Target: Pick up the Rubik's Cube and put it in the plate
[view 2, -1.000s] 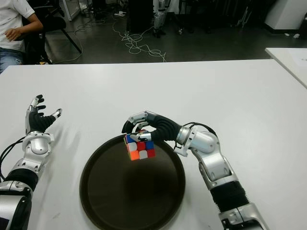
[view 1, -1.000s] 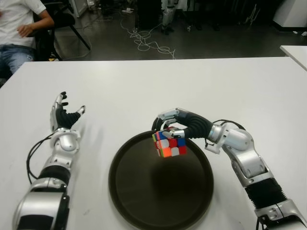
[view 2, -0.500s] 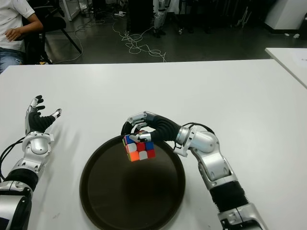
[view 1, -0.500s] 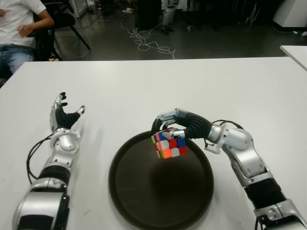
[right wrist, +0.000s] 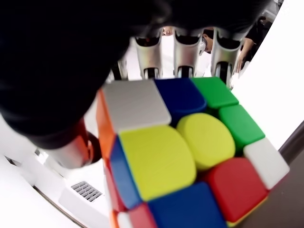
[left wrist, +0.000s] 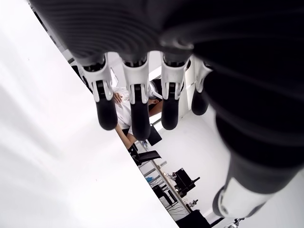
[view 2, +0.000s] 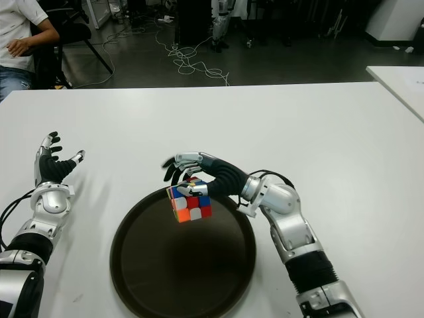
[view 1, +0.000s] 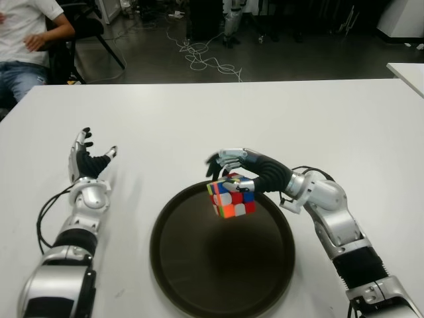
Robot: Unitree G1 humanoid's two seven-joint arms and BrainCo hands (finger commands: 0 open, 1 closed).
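Two head cameras sit side by side, looking forward and down at the same white table [view 1: 278, 112] and the floor past its far edge. Each wrist camera looks along its own fingers from very close.

One Rubik's Cube [view 1: 231, 197], one round dark plate [view 1: 222, 265] and two robot hands, the left robot hand [view 1: 87, 161] and the right robot hand [view 1: 233, 171], show over one white desk [view 1: 265, 119]. One seated person [view 1: 23, 30] shows beyond the desk's far left corner.
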